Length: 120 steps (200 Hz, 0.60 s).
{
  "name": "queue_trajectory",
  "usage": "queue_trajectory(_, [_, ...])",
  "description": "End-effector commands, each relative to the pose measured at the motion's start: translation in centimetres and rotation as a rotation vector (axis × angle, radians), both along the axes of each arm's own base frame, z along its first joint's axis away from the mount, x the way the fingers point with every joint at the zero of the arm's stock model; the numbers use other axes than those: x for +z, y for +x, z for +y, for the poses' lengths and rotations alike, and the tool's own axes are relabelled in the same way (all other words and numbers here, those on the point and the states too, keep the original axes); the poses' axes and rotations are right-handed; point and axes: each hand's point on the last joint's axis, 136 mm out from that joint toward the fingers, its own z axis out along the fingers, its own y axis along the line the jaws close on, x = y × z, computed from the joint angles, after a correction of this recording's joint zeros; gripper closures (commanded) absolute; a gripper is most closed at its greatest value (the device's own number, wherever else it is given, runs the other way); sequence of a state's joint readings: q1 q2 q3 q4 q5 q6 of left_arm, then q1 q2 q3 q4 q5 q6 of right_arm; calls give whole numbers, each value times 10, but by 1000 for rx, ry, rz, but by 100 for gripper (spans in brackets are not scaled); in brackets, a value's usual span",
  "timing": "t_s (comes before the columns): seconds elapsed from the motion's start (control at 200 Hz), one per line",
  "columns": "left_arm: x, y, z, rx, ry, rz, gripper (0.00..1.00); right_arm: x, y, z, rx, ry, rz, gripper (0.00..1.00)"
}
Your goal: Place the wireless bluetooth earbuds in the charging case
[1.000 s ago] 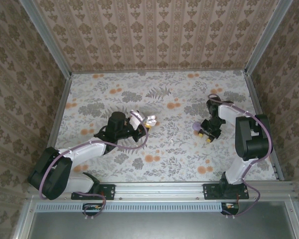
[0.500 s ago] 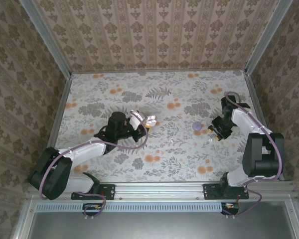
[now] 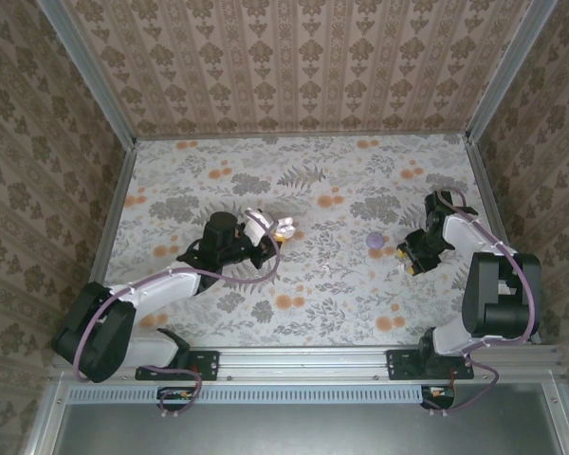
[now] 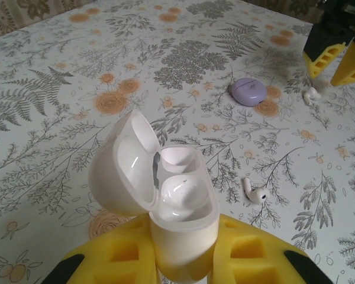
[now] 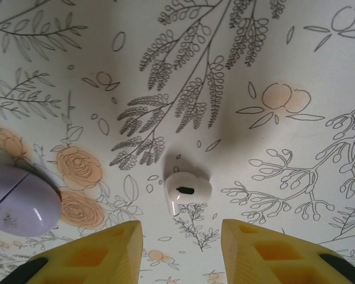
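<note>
Seen from above, the left gripper [image 3: 270,239] sits well to the left of the purple disc [image 3: 375,241], and the right gripper [image 3: 408,258] is just to the disc's right. The earbuds are too small to make out clearly from there.

The left wrist camera shows the detail. The charging case [image 4: 178,207] is clamped upright between the left gripper's [image 4: 180,257] yellow pads, with its lid swung open to the left and both wells bare. 1 earbud [image 4: 255,193] lies on the table between the case and the purple disc [image 4: 250,92]. The other earbud [image 4: 310,94] rests just right of the disc, close to the right gripper's fingers [image 4: 346,62].

From the right wrist, that 2nd earbud [image 5: 186,190] lies just ahead of the right gripper [image 5: 183,251]. The jaws are partly open and hold nothing, and the purple disc [image 5: 18,201] is off to the left.

The table [image 3: 313,180] beyond the disc runs bare to the far wall. The right arm works close to the right-hand wall.
</note>
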<state>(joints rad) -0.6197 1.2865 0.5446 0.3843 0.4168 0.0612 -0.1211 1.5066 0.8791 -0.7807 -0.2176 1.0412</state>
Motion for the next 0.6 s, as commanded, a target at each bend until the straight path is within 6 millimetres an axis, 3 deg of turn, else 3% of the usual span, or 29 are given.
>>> queue_trajectory(0.0, [12, 4, 4, 12, -9, -46, 82, -11, -8, 1, -40, 13, 45, 60])
queue_trajectory(0.595, [11, 4, 5, 13, -2, -45, 82, -31, 0, -1, -36, 10, 59, 64])
